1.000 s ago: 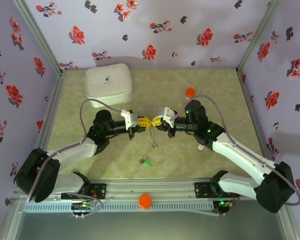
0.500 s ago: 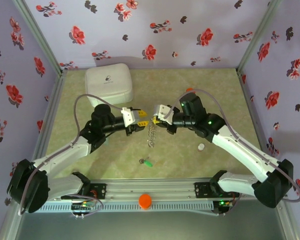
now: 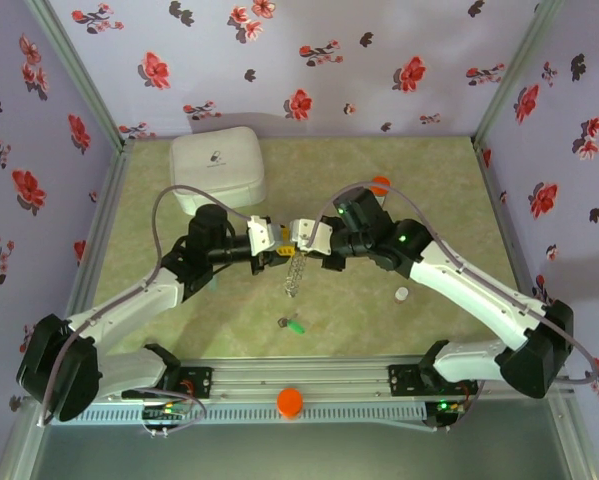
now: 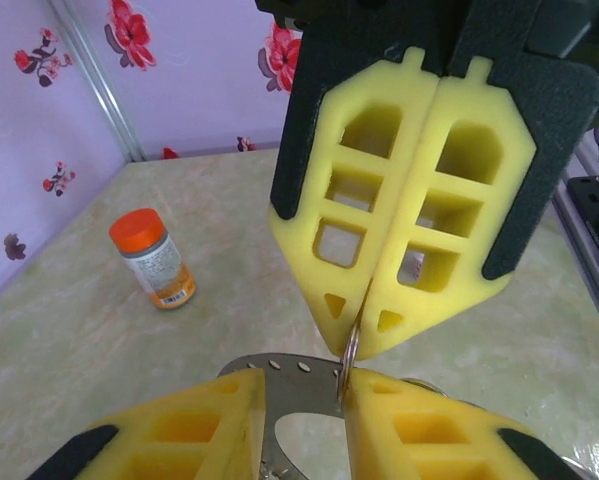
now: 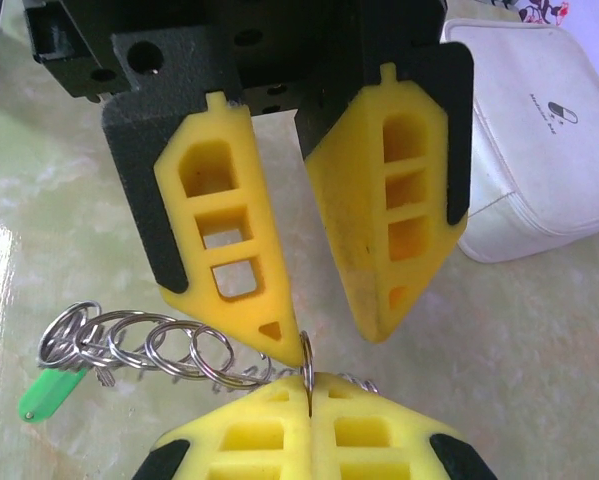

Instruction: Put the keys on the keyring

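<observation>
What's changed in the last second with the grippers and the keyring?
The left gripper let go of the keyring and opened. The right gripper, shut on the keyring, carried it leftward, so the open left jaws now straddle the ring. Unchanged: the loose green key, the white case and the orange-capped bottle.

Keyring point(image 5: 169, 345): thin loops of bright metal, polished, catching the light.
Key point(image 5: 44, 393): green head of smooth plastic.
Left gripper point(image 5: 329, 330) and right gripper point(image 5: 309, 395): pads point(image 5: 219, 250) of yellow foam, matt, faintly soiled. The backing is black plastic, matt and finely grained.
Table point(image 3: 429, 200): pale green marbled sheet, smooth, semi-gloss with glare patches.
Case point(image 3: 217, 168) at 10 o'clock: white, matt, soft-looking, seamed edge.
Bottle point(image 4: 151, 258) at 1 o'clock: orange plastic cap, printed label.
Walls point(image 3: 379, 90): matt floral print.
</observation>
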Motion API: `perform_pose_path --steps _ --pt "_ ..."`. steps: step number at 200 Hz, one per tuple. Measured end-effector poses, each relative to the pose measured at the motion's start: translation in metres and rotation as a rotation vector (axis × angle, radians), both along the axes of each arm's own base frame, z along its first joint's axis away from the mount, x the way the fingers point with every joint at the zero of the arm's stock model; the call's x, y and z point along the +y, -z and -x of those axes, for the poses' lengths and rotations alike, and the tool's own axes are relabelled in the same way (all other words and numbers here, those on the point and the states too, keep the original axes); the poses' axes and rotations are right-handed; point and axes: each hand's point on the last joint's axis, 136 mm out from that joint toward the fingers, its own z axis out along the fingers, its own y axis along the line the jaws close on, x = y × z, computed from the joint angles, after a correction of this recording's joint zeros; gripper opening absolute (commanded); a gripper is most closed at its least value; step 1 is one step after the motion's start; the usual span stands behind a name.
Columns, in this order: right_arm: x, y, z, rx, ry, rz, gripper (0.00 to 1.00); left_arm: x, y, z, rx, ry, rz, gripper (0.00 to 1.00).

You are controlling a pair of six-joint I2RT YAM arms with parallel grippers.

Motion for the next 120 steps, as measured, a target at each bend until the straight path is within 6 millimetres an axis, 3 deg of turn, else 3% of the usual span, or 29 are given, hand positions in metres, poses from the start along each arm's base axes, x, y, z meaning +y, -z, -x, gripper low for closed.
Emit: perform_pose_path --steps 32,45,62,70,94,105,120 --pt "0.003 0.001 -0.001 -0.006 -0.003 0.011 0.00 0.000 0.003 0.004 0.006 0.023 -0.007 0.11" --pt "0.004 0.002 -0.002 -0.008 0.000 0.015 0.00 -0.001 0.004 0.006 0.011 0.030 -0.010 0.00" --pt "0.004 0.002 -0.002 -0.006 0.005 0.015 0.00 0.000 0.006 0.006 0.013 0.036 -0.017 0.00" --pt "0.004 0.001 -0.002 -0.001 0.012 0.011 0.11 0.000 0.005 0.006 0.011 0.035 -0.017 0.00" --pt "-0.003 -0.002 -0.010 0.029 0.057 -0.101 0.28 -0.001 0.002 0.004 -0.001 0.023 0.000 0.00" --pt "-0.016 -0.006 -0.017 0.056 0.102 -0.194 0.35 -0.001 0.000 0.003 -0.004 0.015 0.030 0.00" --pt "-0.034 -0.010 -0.025 0.065 0.149 -0.311 0.37 -0.001 0.000 0.003 0.014 0.002 0.085 0.00"
